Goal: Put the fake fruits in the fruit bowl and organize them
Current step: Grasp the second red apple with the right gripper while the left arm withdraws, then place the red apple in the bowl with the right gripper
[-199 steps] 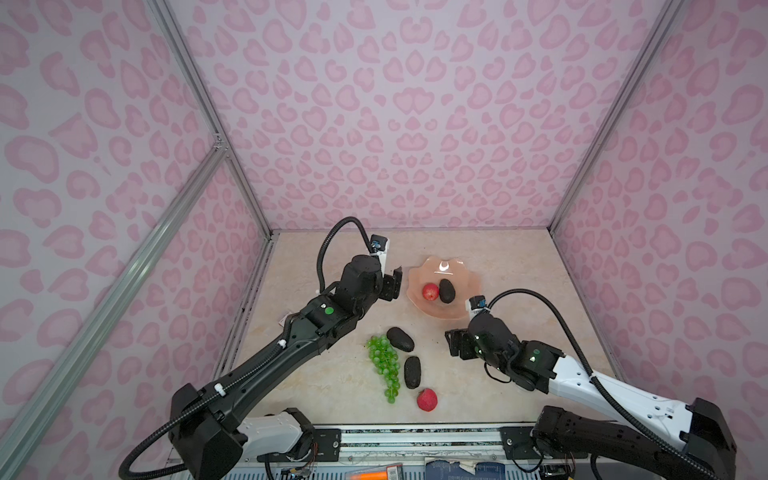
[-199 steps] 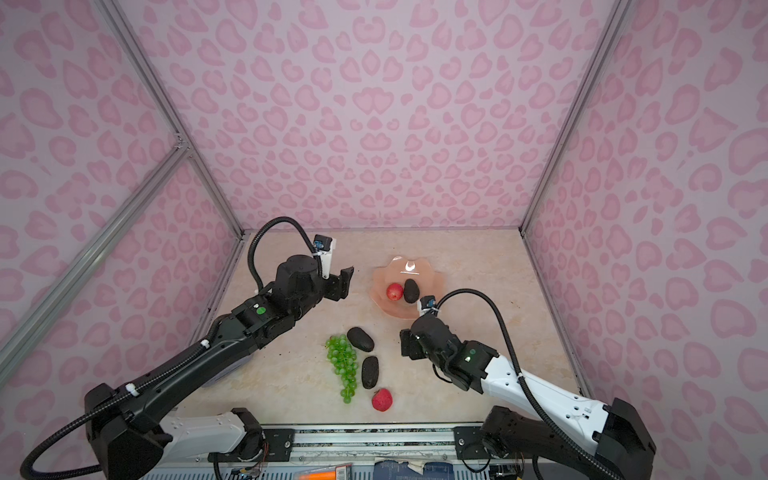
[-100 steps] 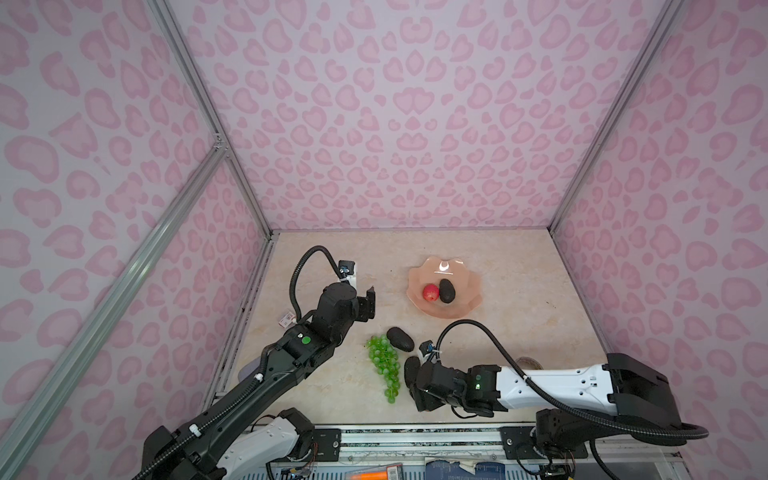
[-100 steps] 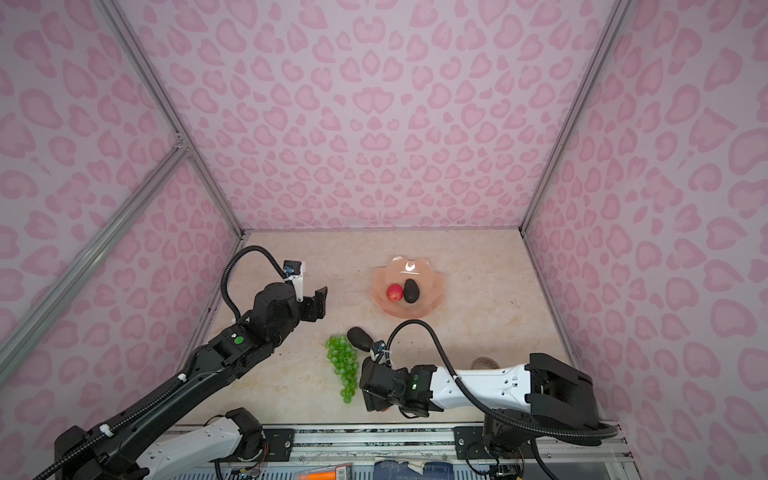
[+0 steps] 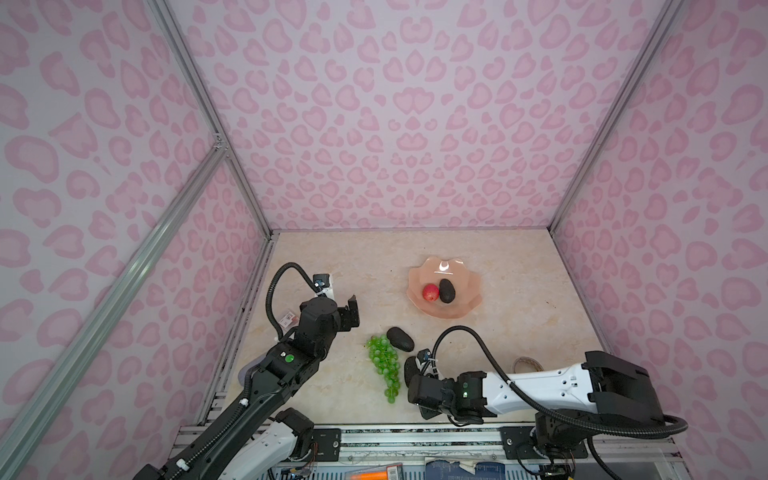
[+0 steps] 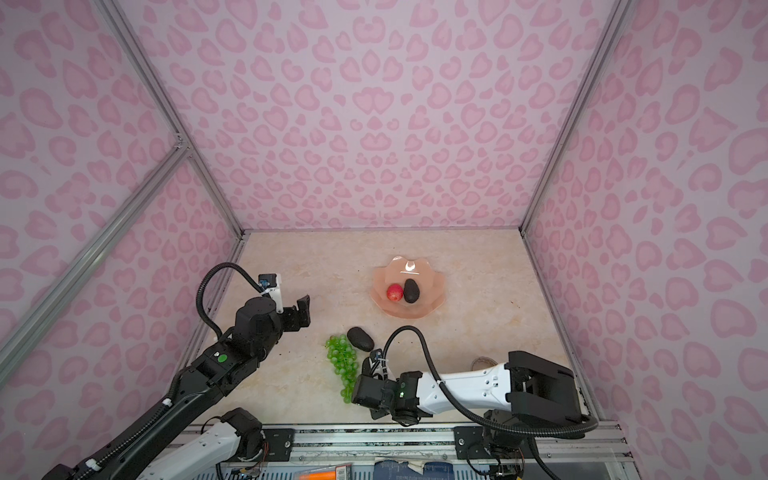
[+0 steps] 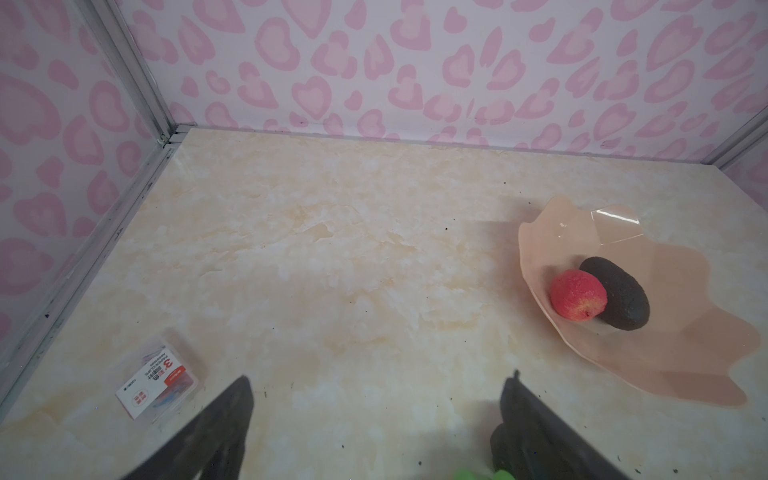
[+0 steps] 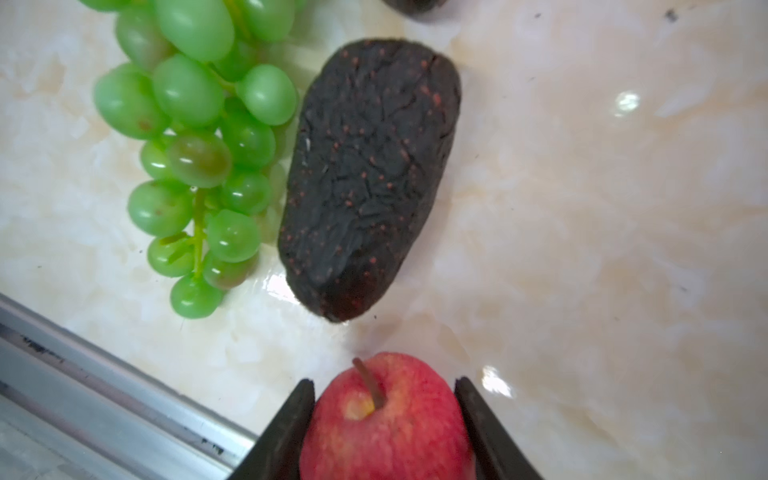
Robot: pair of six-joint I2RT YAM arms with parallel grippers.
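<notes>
Two of six in: red fruit [image 5: 430, 292] and avocado [image 5: 447, 290] sit in the fruit bowl [image 5: 467, 286], far right. At the near edge, our right gripper [image 8: 384, 381] pinches the second red fruit [image 8: 386, 428]. Left gripper [image 7: 380, 375] is wide and empty. Left on the table [image 5: 519, 332]: grapes [image 5: 384, 365], far avocado [image 5: 400, 338], near avocado [image 8: 365, 178].

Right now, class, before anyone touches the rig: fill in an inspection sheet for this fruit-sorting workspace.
Surface: marbled beige tabletop, a few dark specks.
Job's things: fruit bowl holds one red fruit and one avocado, side by side. The grapes, second avocado and third avocado lie on the tabletop. The stemmed red fruit is near the front edge.
Clutter: small red packet near the left wall; tape roll partly behind the right arm.
Pincers: left pincer open, empty; right pincer closed on the stemmed red fruit.
Cables: left hose and right hose loop above their arms; no snag seen.
Surroundings: pink patterned walls, aluminium frame.
</notes>
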